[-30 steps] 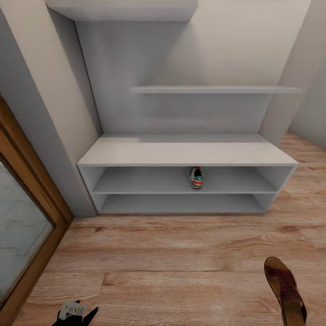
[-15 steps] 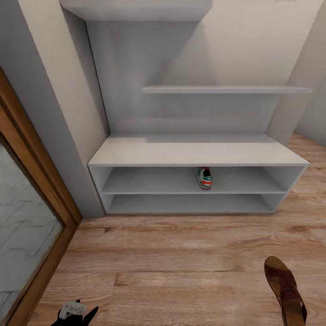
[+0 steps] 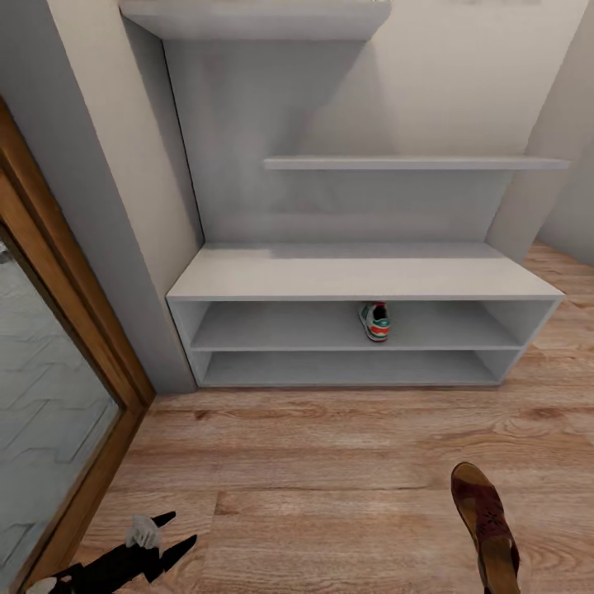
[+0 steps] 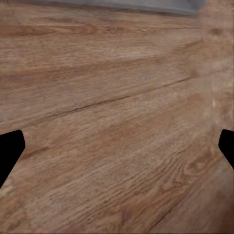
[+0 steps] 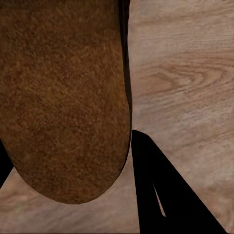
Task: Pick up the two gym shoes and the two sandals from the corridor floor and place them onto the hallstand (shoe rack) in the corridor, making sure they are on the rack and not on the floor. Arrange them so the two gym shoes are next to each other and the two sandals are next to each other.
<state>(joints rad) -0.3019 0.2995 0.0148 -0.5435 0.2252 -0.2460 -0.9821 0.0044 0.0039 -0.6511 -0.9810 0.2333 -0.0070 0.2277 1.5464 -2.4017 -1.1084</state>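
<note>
One sandal (image 3: 487, 528) shows at the lower right of the head view, now a little more to the left and cut off by the lower edge. In the right wrist view its brown sole (image 5: 63, 97) lies between the right gripper (image 5: 92, 165) fingers (image 5: 156, 190), which look closed on it, though one finger is mostly hidden. The left gripper (image 3: 169, 532) has come further into view at the lower left; in the left wrist view its fingertips (image 4: 9, 151) stand wide apart over the corridor floor (image 4: 117, 122). Farther away, the hallstand (image 3: 363, 276) sits slightly more to the right than before, because the camera moved. One gym shoe (image 3: 376, 322) rests on its upper open shelf, heel toward the camera; its front is hard to see.
</note>
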